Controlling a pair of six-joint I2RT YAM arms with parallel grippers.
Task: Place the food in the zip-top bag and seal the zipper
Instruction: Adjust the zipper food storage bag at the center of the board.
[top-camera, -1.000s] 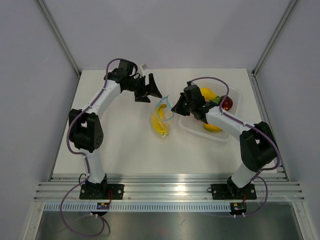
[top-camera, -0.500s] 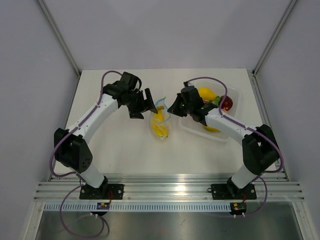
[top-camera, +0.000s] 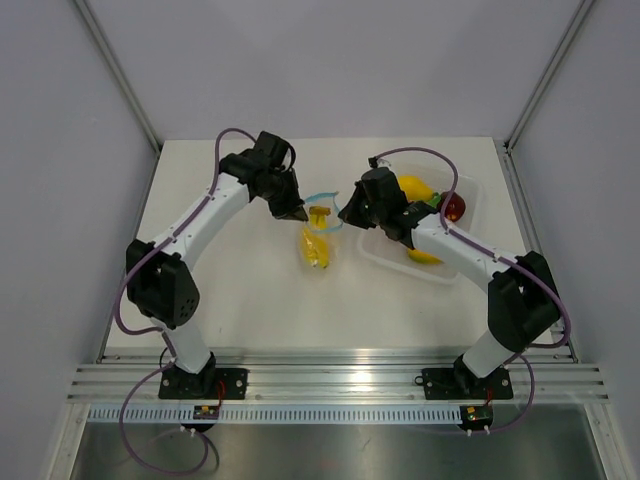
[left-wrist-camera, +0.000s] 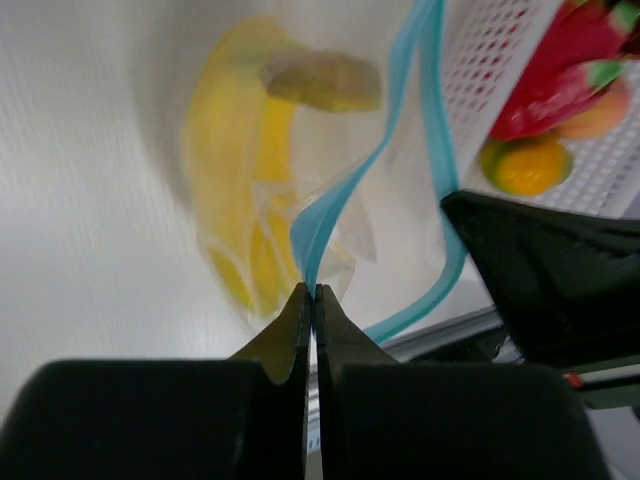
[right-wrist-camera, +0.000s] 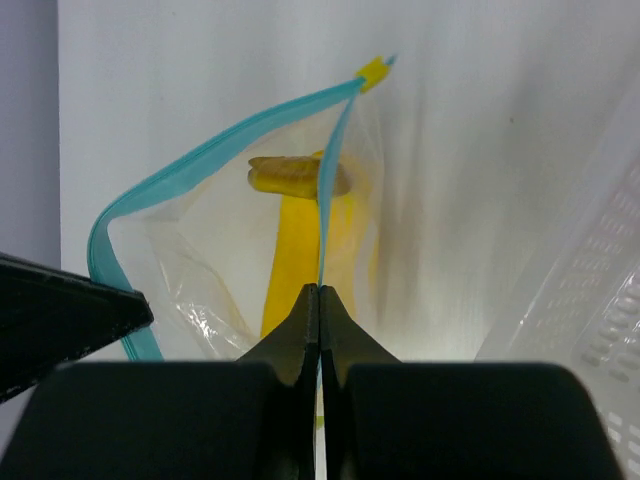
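The clear zip-top bag (top-camera: 320, 228) hangs between my two grippers with its mouth spread wide. A yellow banana bunch (top-camera: 317, 250) lies inside it, also plain in the left wrist view (left-wrist-camera: 235, 180) and the right wrist view (right-wrist-camera: 290, 270). My left gripper (left-wrist-camera: 312, 290) is shut on one side of the light-blue zipper (left-wrist-camera: 350, 190). On the opposite side of the zipper (right-wrist-camera: 200, 160), my right gripper (right-wrist-camera: 318, 288) is shut too. From above, the left gripper (top-camera: 298, 212) and right gripper (top-camera: 346, 214) face each other across the bag.
A white perforated tray (top-camera: 475, 185) stands at the right behind the right arm. It holds a yellow lemon (top-camera: 415, 187), a red fruit (top-camera: 454, 207) and another yellow piece (top-camera: 425, 256). The tray's wall (left-wrist-camera: 490, 70) stands close to the bag.
My left arm swung in to the bag's mouth and its open gripper shut on the zipper strip. The bag's mouth now stands pulled open. The right gripper kept its hold.
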